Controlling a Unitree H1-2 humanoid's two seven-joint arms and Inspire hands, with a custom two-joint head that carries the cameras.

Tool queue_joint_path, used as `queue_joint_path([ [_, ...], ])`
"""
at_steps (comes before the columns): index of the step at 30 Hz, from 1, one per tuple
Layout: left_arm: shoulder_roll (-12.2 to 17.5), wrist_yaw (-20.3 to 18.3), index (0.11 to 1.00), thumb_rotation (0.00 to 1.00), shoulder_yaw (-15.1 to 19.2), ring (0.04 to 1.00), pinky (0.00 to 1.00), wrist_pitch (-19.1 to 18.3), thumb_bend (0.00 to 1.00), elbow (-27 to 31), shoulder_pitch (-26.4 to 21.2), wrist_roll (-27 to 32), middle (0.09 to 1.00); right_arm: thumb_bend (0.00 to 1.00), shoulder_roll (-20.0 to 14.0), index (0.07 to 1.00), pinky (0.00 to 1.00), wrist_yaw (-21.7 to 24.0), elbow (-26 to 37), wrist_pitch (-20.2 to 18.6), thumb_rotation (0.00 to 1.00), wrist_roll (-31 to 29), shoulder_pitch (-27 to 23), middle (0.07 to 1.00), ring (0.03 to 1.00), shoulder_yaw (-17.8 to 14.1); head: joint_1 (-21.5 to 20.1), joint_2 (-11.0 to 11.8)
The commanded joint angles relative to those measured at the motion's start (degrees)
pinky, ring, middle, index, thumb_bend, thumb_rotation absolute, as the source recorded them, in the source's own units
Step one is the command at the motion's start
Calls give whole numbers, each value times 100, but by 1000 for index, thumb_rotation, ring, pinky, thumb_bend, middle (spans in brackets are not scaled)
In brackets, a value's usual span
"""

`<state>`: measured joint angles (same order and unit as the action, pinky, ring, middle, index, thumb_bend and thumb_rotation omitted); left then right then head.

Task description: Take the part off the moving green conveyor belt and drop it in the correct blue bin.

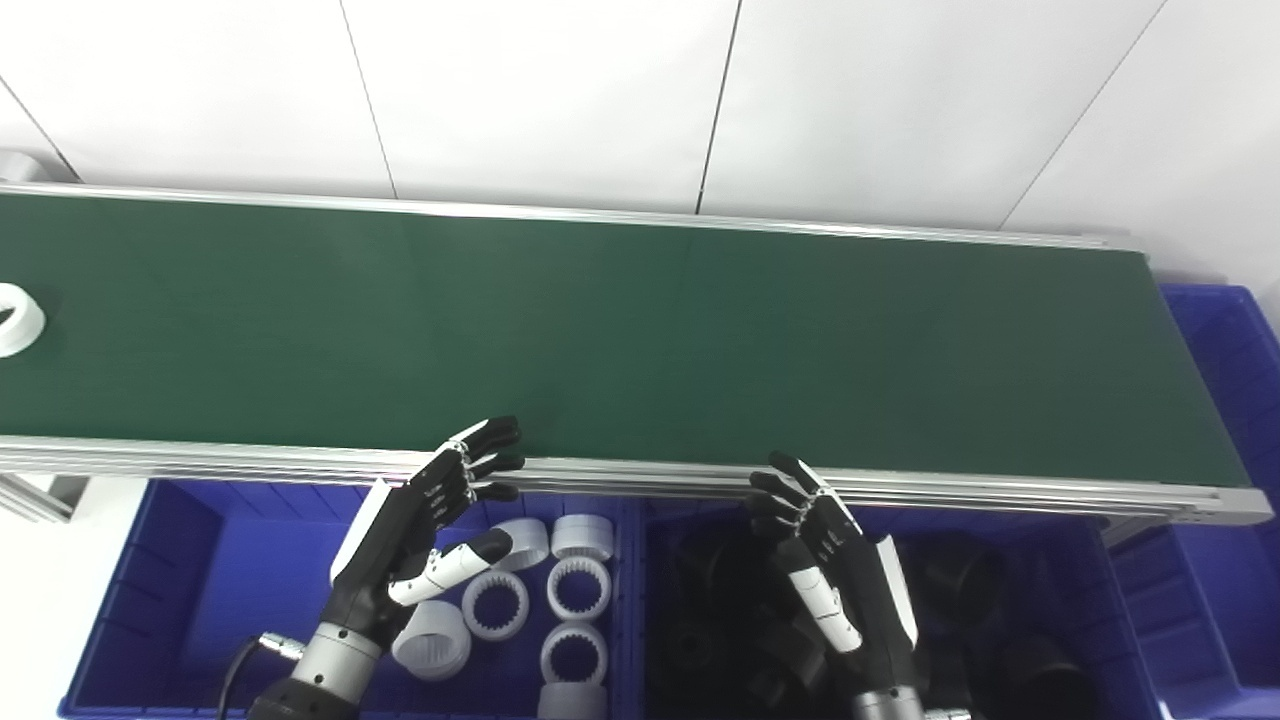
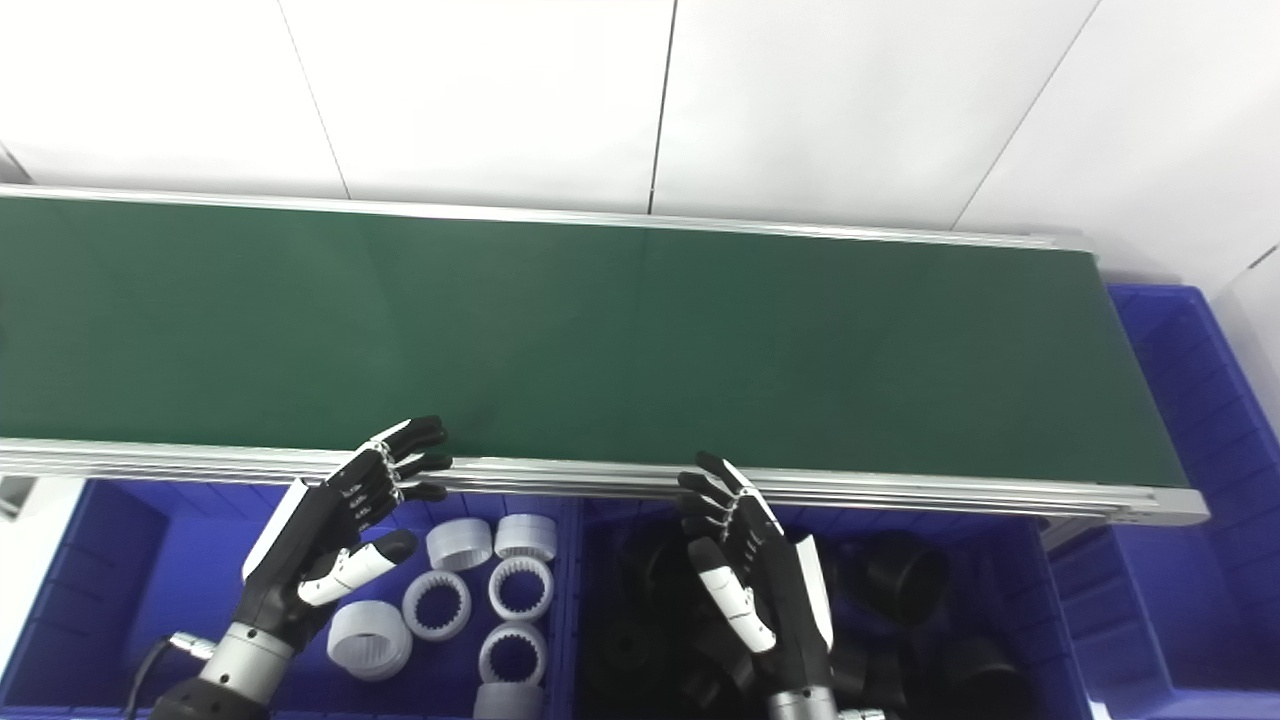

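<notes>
A white ring-shaped part [image 1: 15,318] rides the green conveyor belt [image 1: 640,340] at the far left edge of the left eye view; the right eye view does not show it. My left hand [image 1: 425,525] hovers open over the left blue bin [image 1: 200,590], fingertips near the belt's front rail. My right hand [image 1: 835,565] hovers open over the right blue bin [image 1: 1100,620], fingers spread and holding nothing. Both hands are far from the white part.
The left bin holds several white toothed rings [image 1: 578,585]. The right bin holds several black parts [image 1: 1040,685]. A third blue bin [image 1: 1235,400] stands past the belt's right end. An aluminium rail [image 1: 900,485] runs along the belt's front edge.
</notes>
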<state>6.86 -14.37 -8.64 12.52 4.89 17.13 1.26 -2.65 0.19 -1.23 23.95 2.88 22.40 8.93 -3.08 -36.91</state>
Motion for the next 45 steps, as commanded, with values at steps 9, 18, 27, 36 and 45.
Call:
queue_joint_path([
  [9,-6,1,846,606,-9,803,692,197,831,74,-53,92,850,669,-9,859,672,-10,138,297,783,-27,-11,789,741,-22,217,35],
  [18,-61,43,838,592,-34,794,688,197,856,23,-47,12,840,642,-34,859,670,-27,86,297,795,-69,-30,789,737,-66,827,210],
  [27,-120,34,818,494,-107,772,676,588,803,-371,-93,1,822,613,-69,885,697,24,-169,297,830,-170,-61,812,765,-186,1630,755],
  [36,-113,57,804,430,-65,743,638,695,822,-576,-144,-34,808,386,-27,941,757,92,-309,297,925,-225,-99,842,797,-185,1627,1049],
  [45,-80,10,781,354,-24,724,627,743,814,-621,-198,44,785,280,19,939,755,57,-353,297,946,-164,-128,837,797,-163,1550,1096],
])
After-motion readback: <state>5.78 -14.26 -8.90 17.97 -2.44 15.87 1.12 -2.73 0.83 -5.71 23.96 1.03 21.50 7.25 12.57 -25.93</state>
